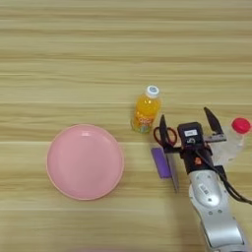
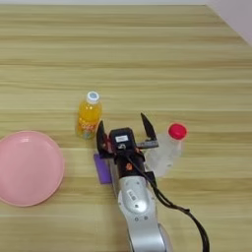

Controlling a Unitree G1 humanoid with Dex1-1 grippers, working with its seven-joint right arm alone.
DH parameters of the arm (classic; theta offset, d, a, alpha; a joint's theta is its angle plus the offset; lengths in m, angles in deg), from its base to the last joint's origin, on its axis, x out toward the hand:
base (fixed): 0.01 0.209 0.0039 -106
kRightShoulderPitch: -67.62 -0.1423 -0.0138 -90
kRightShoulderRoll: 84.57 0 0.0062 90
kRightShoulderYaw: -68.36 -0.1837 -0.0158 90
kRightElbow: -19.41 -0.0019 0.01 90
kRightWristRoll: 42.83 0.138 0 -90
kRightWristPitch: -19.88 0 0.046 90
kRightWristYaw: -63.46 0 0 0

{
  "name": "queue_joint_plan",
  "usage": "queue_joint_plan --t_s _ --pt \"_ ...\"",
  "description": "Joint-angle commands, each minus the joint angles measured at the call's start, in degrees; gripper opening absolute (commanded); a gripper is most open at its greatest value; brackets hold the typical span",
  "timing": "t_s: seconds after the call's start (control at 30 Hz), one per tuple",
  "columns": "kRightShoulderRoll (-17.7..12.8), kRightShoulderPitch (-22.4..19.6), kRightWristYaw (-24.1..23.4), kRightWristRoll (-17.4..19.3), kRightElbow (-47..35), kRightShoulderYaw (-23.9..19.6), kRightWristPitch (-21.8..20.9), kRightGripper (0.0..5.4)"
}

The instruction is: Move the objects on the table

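On the tabletop [image 1: 98, 59], right pincer [image 1: 188, 123] stood with fingers spread, empty, above scissors [image 1: 166, 142] and purple block [image 1: 160, 162]. Juice bottle [image 1: 145, 109] at its 10 o'clock, clear bottle [image 1: 230, 140] at 3, pink plate [image 1: 84, 161] at 8.

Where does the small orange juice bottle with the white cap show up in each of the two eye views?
Left eye view: orange juice bottle right of centre, up-right of the pink plate.
Right eye view: it sits left of centre, above the purple block.
Shared landmark: the clear bottle's red cap, to its right.
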Motion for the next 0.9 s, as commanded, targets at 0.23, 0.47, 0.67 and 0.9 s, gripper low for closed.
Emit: queue_joint_plan --t_s 0.23,0.47,0.67,0.9 --pt "-1.3 -2.0 -6.9 -4.7 -4.5 -3.8 -3.2 5.38" --pt "-0.9 -2.1 -10.1 -4.9 -4.8 -7.0 -1.4 5.38" --pt "-0.3 -2.2 -11.0 -3.6 -4.8 -9.1 0.3 5.38" --pt "0.3 -2.7 -10.1 0.0 -4.2 -10.5 2.5 5.38"
